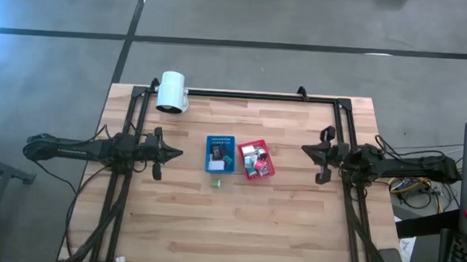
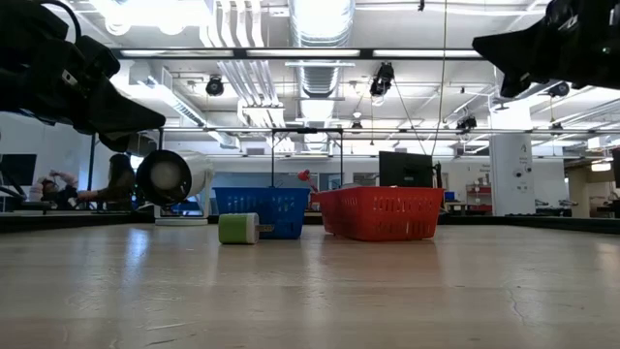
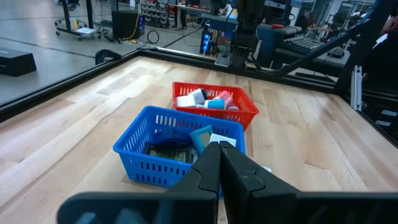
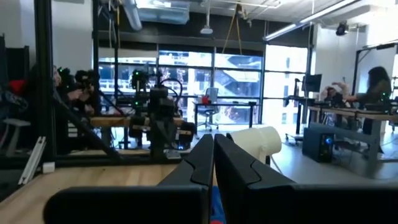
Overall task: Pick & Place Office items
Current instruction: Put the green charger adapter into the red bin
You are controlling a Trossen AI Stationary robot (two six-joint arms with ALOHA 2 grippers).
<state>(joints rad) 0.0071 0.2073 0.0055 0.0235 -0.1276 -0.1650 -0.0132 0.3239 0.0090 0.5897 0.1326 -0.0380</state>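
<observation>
A blue tray (image 1: 208, 154) and a red tray (image 1: 271, 165) stand side by side at the table's middle, each holding several small office items: a teal one (image 3: 200, 138) in the blue tray, white, pink and teal ones (image 3: 205, 99) in the red. One green block (image 1: 216, 183) rests on the table just near of the blue tray, also in the low view (image 2: 237, 228). My left gripper (image 1: 179, 153) is shut, raised left of the blue tray and pointing at it. My right gripper (image 1: 304, 150) is shut, raised right of the red tray.
A big white cylinder (image 1: 172, 92) lies at the table's far left, also in the right wrist view (image 4: 258, 142). A black frame rail (image 1: 244, 94) runs along the far edge. Bare wood (image 1: 236, 229) spreads across the near half.
</observation>
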